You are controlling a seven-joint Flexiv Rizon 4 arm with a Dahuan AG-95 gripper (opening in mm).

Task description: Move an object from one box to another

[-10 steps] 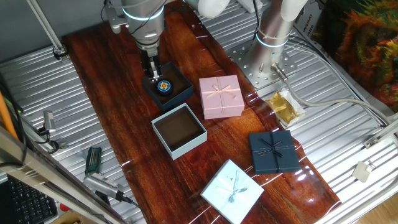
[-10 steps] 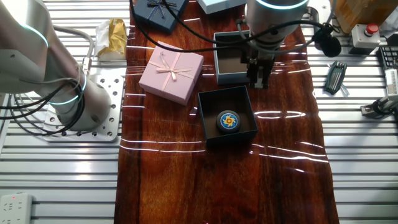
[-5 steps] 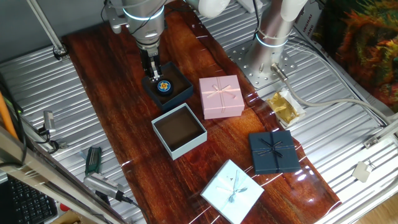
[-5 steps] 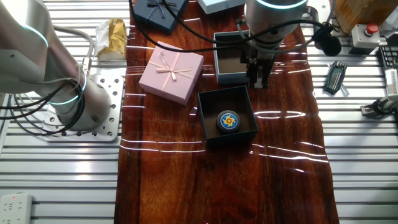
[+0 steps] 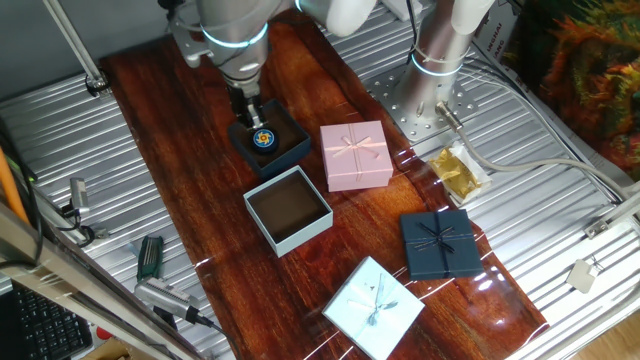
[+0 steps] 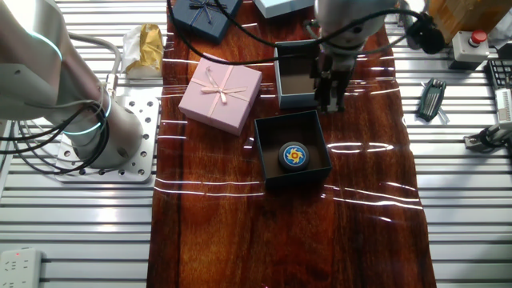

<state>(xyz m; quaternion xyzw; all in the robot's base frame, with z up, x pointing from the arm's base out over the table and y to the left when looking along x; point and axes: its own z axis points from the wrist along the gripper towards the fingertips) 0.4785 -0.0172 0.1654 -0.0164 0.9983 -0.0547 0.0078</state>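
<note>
The object, a small disc (image 5: 263, 139) with a blue rim and yellow-orange centre, lies inside the small dark navy box (image 5: 283, 150). It also shows in the other fixed view (image 6: 293, 155), in the same box (image 6: 268, 164). My gripper (image 5: 248, 116) hangs over the far edge of that box, just behind the disc and not touching it. In the other fixed view the gripper (image 6: 331, 104) shows a narrow gap between its fingers and holds nothing. The pale blue lidless box (image 5: 262, 222) with a brown inside stands right beside the navy box and also shows in the other view (image 6: 279, 76).
A pink gift box (image 5: 356, 155) stands next to the navy box. A navy ribboned gift box (image 5: 440, 243) and a pale blue ribboned gift box (image 5: 373, 307) lie further along the wooden board. A gold packet (image 5: 457, 172) and tools (image 6: 430, 98) lie on the metal table.
The arm above the gripper has shifted slightly. The fingertips stay over the navy box's edge. The disc and the boxes have not moved.
</note>
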